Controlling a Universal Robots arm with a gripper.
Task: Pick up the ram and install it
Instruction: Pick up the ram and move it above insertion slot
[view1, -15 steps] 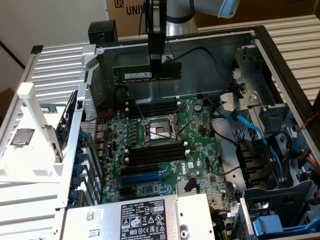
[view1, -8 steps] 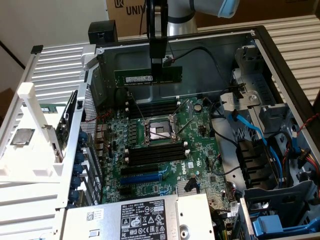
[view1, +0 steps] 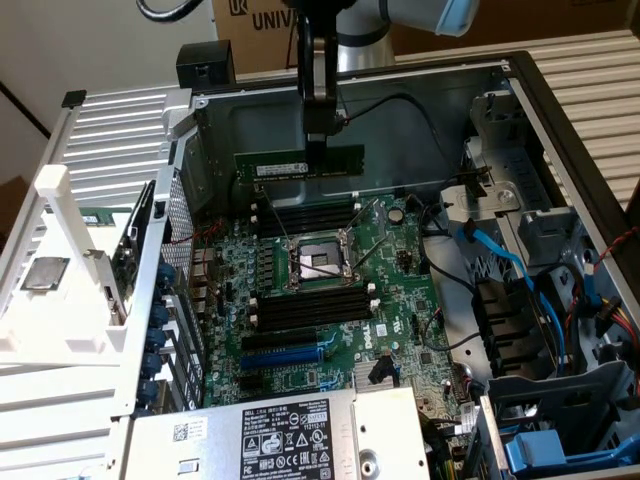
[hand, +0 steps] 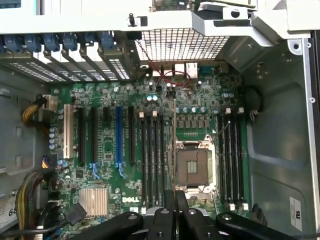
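Exterior view puts the claw (view1: 318, 138) clenched on the top edge of the ram (view1: 290, 165), which hangs level in the air above the motherboard (view1: 400, 265), clear of the black memory slots (view1: 305, 215) beyond the processor socket (view1: 318, 262). Seen edge-on from the wrist, the ram (hand: 174, 145) is a thin line parallel to the memory slots (hand: 152, 160).

To do this well, I would keep the stick level and parallel to the chosen slot, check that the white end clips stand open, then bring it straight down with even pressure.

Readable writing: "DELL" on the board (hand: 131, 199), "UNIV" on a cardboard box (view1: 270, 20). The ram's white label (view1: 282, 168) is illegible.
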